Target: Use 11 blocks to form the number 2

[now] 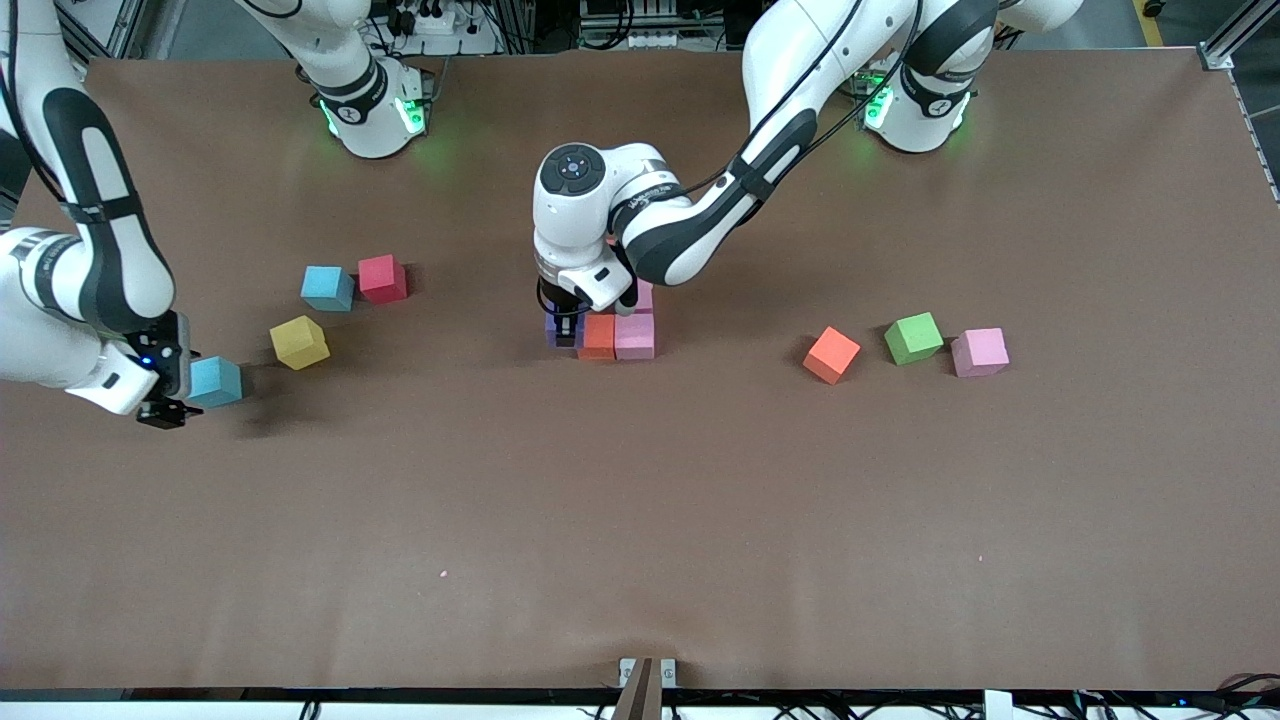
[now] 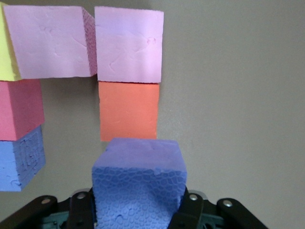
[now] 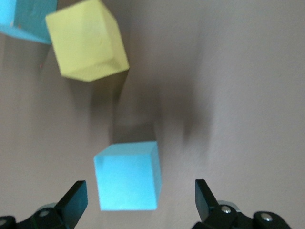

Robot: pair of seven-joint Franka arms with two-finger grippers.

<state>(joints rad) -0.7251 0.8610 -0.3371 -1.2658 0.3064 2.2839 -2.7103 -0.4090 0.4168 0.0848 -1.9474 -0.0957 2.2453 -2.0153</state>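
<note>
Fingers of the left gripper point(image 1: 566, 330) are clamped on a purple block point(image 1: 553, 330) at the middle of the bench point(image 1: 640, 520), held up near the orange block point(image 1: 598, 335) of the half-built number 2 point(image 1: 612, 325), which also shows a pink block point(image 1: 635, 336). The right gripper point(image 1: 170, 410) hangs spread wide by a light blue block point(image 1: 216, 381) at the right arm's end, near a yellow block point(image 1: 299, 342), a second light blue block point(image 1: 328, 288) and a red block point(image 1: 382, 278). Loose orange point(image 1: 831, 354), green point(image 1: 913, 337) and pink point(image 1: 979, 352) cubes lie toward the left arm's end.

From the left wrist, the purple block point(image 2: 138, 183) sits gripped between the fingers point(image 2: 190, 210), just short of the orange block point(image 2: 128, 110), with two pink blocks point(image 2: 128, 45) past it. This looks like placing a middle-row cube; next it should be set flush and released.

From the right wrist, the open fingers point(image 3: 74, 202) straddle the light blue block point(image 3: 127, 175); lowering and closing seems next.
</note>
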